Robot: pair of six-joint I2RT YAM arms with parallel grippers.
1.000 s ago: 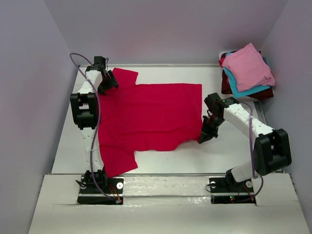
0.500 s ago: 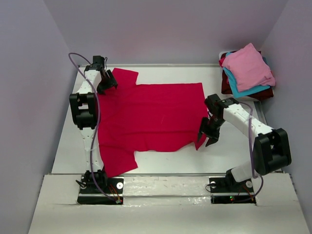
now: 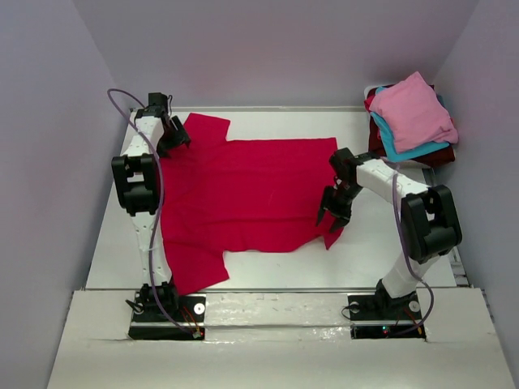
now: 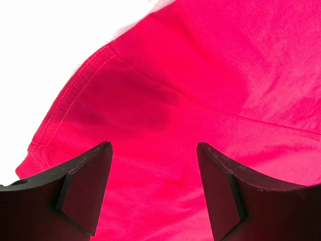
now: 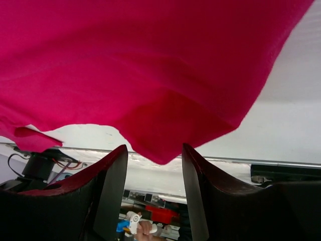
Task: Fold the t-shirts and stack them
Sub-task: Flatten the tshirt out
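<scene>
A crimson-red t-shirt (image 3: 243, 190) lies spread flat on the white table (image 3: 373, 243), one sleeve at the far left and one at the near left. My left gripper (image 3: 174, 134) hovers open over the far-left sleeve seam; in the left wrist view its fingers (image 4: 85, 186) straddle red cloth (image 4: 200, 75) without pinching it. My right gripper (image 3: 331, 219) stands open above the shirt's near right corner (image 5: 165, 125), and that corner hangs loose beyond its fingers (image 5: 210, 191). At the back right sits a stack of t-shirts: a pink one (image 3: 413, 109) over a teal one (image 3: 397, 147) and a dark maroon one (image 3: 377, 144).
The stack rests on a white holder at the table's far right corner. Grey walls close in the left, back and right sides. Bare table (image 3: 268, 275) lies along the front edge, near the arm bases. A purple cable (image 3: 158, 203) runs along the left arm.
My right gripper opened, let go of the shirt's near right corner and shifted left over the cloth. The corner still droops in a raised fold. The left gripper crept slightly toward the far left.
</scene>
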